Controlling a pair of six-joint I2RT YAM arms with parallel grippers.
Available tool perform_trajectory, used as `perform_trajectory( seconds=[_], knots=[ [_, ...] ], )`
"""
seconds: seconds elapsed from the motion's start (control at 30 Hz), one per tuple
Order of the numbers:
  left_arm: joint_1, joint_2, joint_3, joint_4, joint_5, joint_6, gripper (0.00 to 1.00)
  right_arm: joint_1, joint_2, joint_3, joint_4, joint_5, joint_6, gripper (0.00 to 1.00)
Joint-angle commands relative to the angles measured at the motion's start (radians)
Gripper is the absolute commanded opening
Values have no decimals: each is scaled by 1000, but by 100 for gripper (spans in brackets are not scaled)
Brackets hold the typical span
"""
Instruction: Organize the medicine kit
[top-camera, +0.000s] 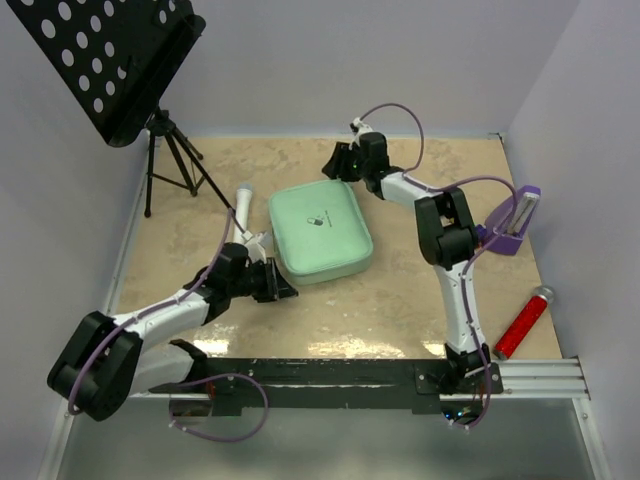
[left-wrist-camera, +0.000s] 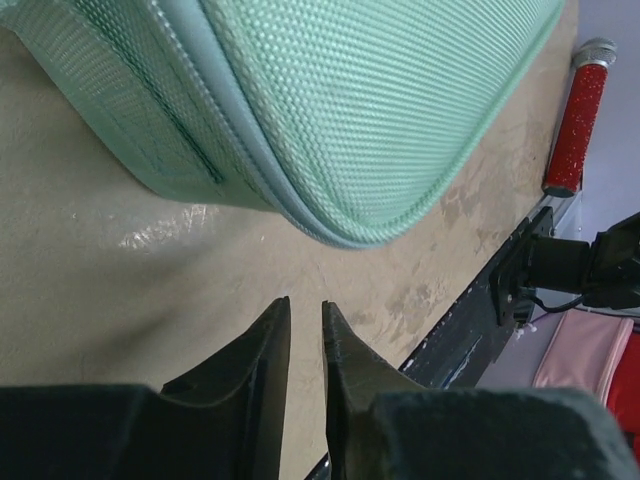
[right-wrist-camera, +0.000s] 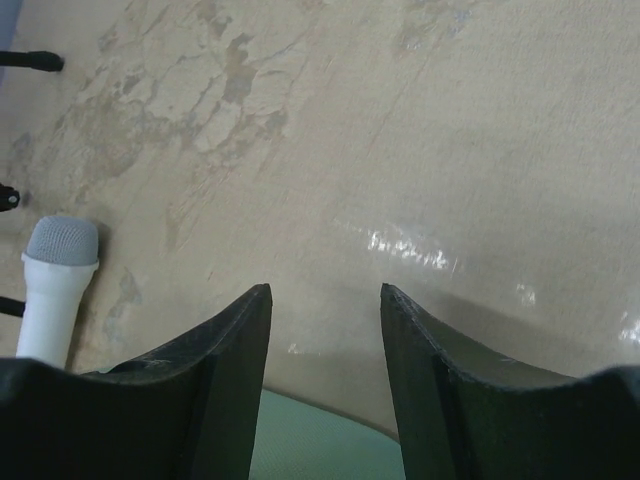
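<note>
The medicine kit (top-camera: 320, 232) is a mint-green, rounded-square case that lies closed in the middle of the table. My left gripper (top-camera: 287, 290) sits low by the kit's near-left corner. In the left wrist view the kit (left-wrist-camera: 380, 100) fills the top, and the left gripper (left-wrist-camera: 305, 302) has only a narrow gap between its jaws, with bare table behind it. My right gripper (top-camera: 336, 165) hovers at the kit's far edge. In the right wrist view the right gripper (right-wrist-camera: 325, 290) is open and holds nothing, and a strip of the kit (right-wrist-camera: 330, 450) shows between its fingers.
A white microphone (top-camera: 243, 205) (right-wrist-camera: 55, 285) lies left of the kit. A black music stand (top-camera: 110, 60) on a tripod is at the back left. A purple wedge (top-camera: 515, 225) and a red glitter tube (top-camera: 524, 322) (left-wrist-camera: 578, 120) are on the right. A black rail (top-camera: 380, 375) runs along the near edge.
</note>
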Motion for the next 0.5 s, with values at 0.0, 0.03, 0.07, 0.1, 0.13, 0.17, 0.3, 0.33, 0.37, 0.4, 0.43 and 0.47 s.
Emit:
perform_trajectory(
  seconds=[0.0, 0.03, 0.07, 0.1, 0.13, 0.17, 0.3, 0.33, 0.37, 0.4, 0.43, 0.47],
  knots=[
    [-3, 52, 14, 98, -2, -26, 22, 4, -127, -154, 96, -97, 17, 51],
    [-2, 63, 20, 98, -18, -26, 22, 4, -143, -185, 109, -108, 20, 51],
    [-3, 71, 28, 96, -39, -26, 22, 4, -169, -211, 115, -117, 22, 51],
    [-3, 81, 39, 89, -62, -26, 22, 4, -192, -243, 118, -117, 26, 51],
    [-2, 87, 49, 85, -79, -26, 22, 4, -210, -281, 127, -114, 28, 51],
    [-2, 97, 63, 82, -100, -26, 22, 4, -238, -318, 145, -108, 37, 51],
    [12, 123, 118, 38, -183, -26, 22, 1, -342, -464, 187, -51, 51, 51],
    [17, 127, 134, 30, -200, -27, 22, 1, -370, -498, 191, -34, 52, 51],
    [21, 130, 145, 24, -212, -29, 22, 1, -393, -531, 196, -22, 56, 51],
    [26, 134, 158, 19, -222, -33, 23, -2, -420, -561, 202, -8, 62, 52],
    [30, 140, 169, 18, -229, -36, 23, -2, -445, -591, 208, 4, 63, 52],
    [35, 144, 181, 16, -238, -39, 23, -4, -465, -622, 214, 10, 65, 52]
  ],
)
